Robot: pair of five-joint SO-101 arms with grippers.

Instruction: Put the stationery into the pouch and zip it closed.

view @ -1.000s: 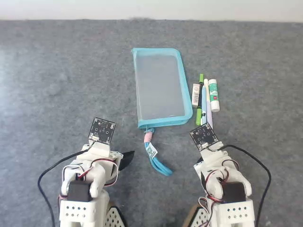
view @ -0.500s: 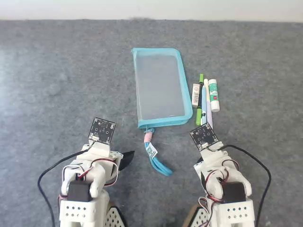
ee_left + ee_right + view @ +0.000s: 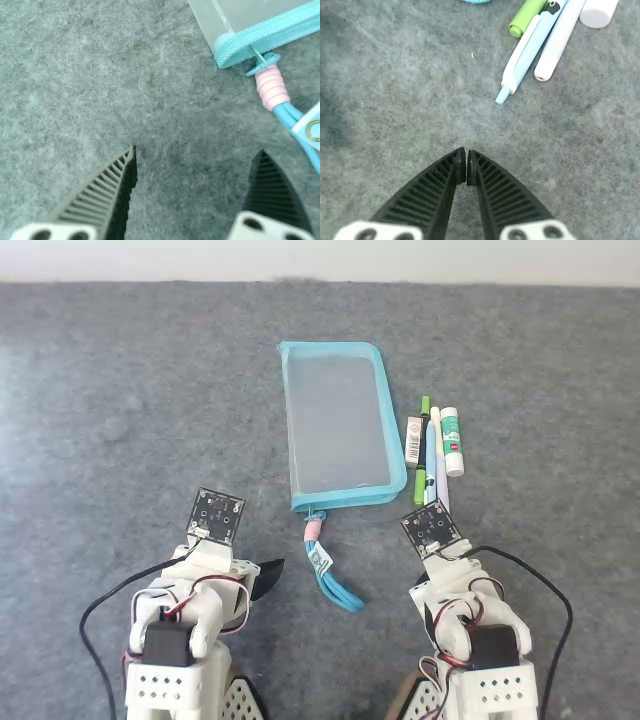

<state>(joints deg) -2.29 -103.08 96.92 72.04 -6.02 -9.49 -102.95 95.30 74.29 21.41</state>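
High view: teal-edged clear pouch (image 3: 340, 425) lies flat mid-table, its zip strap (image 3: 335, 585) trailing toward the arms. Touching or just beside the pouch on the right arm's side: green pen (image 3: 420, 483), pale blue pen (image 3: 430, 455), white pen (image 3: 440, 468), glue stick (image 3: 453, 440), plus a small block (image 3: 412, 440), maybe an eraser. Left gripper (image 3: 196, 152) is spread wide over grey felt (image 3: 100, 75), w/ the pouch corner cut off at the frame edge. Right gripper (image 3: 466, 152) is clenched on nothing, near the pen tips.

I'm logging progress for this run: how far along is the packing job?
Nothing looks done: the pens and glue stick lie on the table beside the pouch, outside it. Nothing is in hand: the left tool is open and empty near the pouch's strap, the right tool shut and empty short of the pens. Left: load every item, then zip the pouch.
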